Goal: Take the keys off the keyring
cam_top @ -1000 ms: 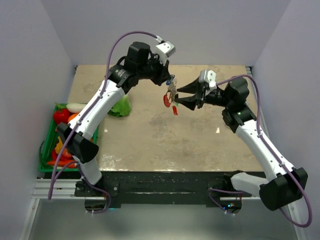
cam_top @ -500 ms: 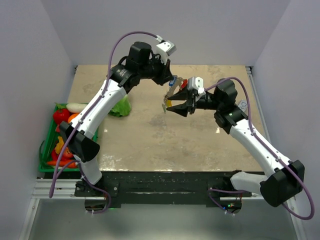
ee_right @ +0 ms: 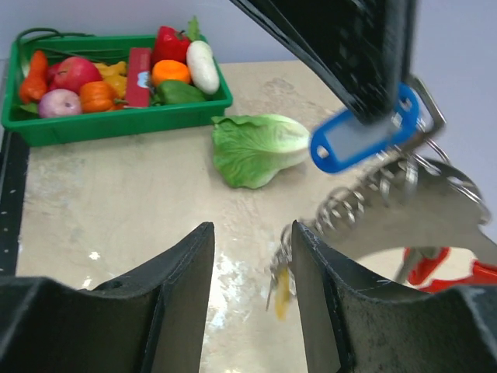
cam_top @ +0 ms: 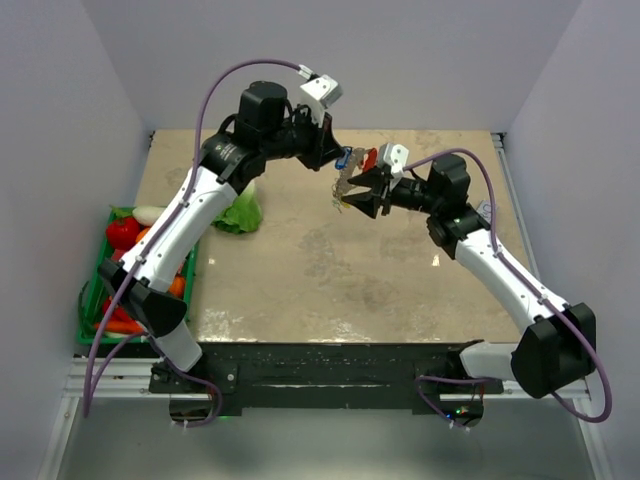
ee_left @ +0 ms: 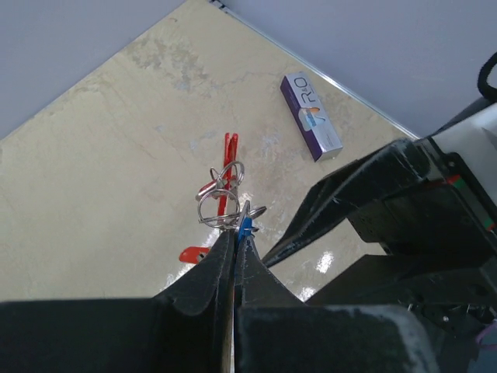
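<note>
Above the far middle of the counter, the keys hang in the air as one bunch, held up by the left hand. That hand is fully closed, its two fingers pinching the blue tag at the top of the bunch. From there the bunch's long axis runs straight down toward the counter. The keyring sits just under the tag, with several silvery loops overlapping. The red fob dangles below the loops, pointing down and away from the left hand.

The right hand is level with the bunch and just beside it, on the side toward the right edge. Its jaws stand partly apart, with nothing clamped between them. A yellow key hangs in the gap close to one finger; whether it touches that finger cannot be told.

From the right wrist the nearest key is a large silver blur cut off by the frame edge, and its shape cannot be made out. From above, the keys merge into a small tangle, partly hidden by both hands, so they cannot be counted.

A small purple-and-white box lies near the far right corner. A lettuce leaf lies near the left edge, beside a green basket of vegetables.
</note>
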Available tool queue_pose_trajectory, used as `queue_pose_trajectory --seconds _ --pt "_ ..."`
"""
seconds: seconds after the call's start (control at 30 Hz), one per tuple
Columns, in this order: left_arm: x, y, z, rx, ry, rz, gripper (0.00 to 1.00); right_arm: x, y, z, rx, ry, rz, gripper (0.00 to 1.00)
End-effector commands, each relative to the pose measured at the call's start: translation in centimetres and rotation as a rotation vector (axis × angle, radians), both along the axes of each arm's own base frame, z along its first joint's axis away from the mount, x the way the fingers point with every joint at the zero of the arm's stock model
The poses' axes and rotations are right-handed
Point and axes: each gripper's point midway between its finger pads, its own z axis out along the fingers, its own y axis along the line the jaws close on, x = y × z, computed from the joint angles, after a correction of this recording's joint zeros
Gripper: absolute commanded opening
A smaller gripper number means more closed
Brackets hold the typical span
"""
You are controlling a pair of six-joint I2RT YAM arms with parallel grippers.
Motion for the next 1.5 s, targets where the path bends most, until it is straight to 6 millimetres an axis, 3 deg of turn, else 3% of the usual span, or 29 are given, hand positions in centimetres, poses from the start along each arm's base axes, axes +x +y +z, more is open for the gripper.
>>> queue_pose_trajectory --seconds 0.0,0.23,0.37,0.8,1.1,1.47 --pt "-2.0 0.4 5.1 -0.105 -0.100 -0.030 0.00 0.8 -0.3 1.8 0.019 -0.107 -0.007 0.47" --pt "-2.3 0.3 4.4 -0.104 -0.081 -0.036 0.00 1.2 0.5 4.8 0.083 -0.148 0.044 0.46" --pt "-2.3 0.4 4.2 -0.101 -0.077 -0.033 0.00 0.3 1.0 6.2 0.140 -0.129 0.096 0.45" --pt "-1.7 1.0 4.2 -0.086 -0.089 0.016 0.00 -1.6 0.4 6.5 0.100 -0.151 0.128 0.45" --pt "-2.1 0.9 3.7 -0.088 -0.075 -0.005 0.00 0.4 0.0 7.4 0.097 -0.176 0.040 0.45" --pt "-2.4 0.8 4.3 -0.100 -0.079 -0.015 0.00 1.4 -0.2 5.7 0.057 -0.175 0.003 0.45"
